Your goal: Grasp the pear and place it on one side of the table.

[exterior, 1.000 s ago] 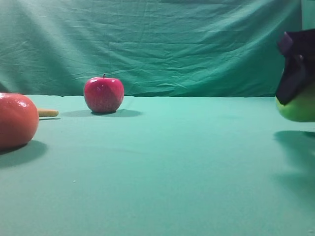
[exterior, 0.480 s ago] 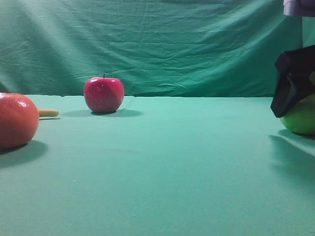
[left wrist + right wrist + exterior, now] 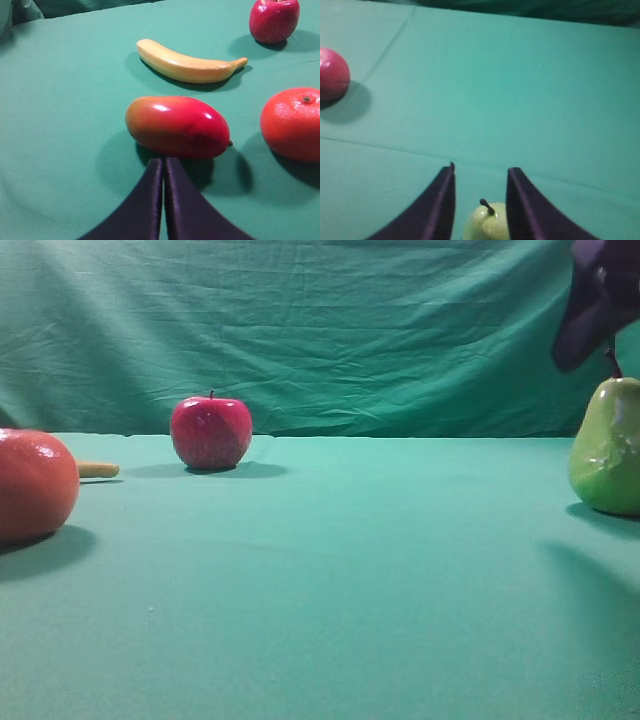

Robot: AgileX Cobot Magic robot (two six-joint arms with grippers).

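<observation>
- Pear [image 3: 606,448] upright at far right table [image 3: 340,580] edge, released.
- Right end effector [image 3: 480,186] above stem, jaws apart, empty.
- Left end effector [image 3: 163,167] closed, idle beside mango [image 3: 177,126].

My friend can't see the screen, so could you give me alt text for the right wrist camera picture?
Two dark fingers of the right gripper stand apart above a yellow-green pear, whose brown stem pokes up between them without touching. Teal table cloth fills the rest, with a red apple at the left edge.
</observation>
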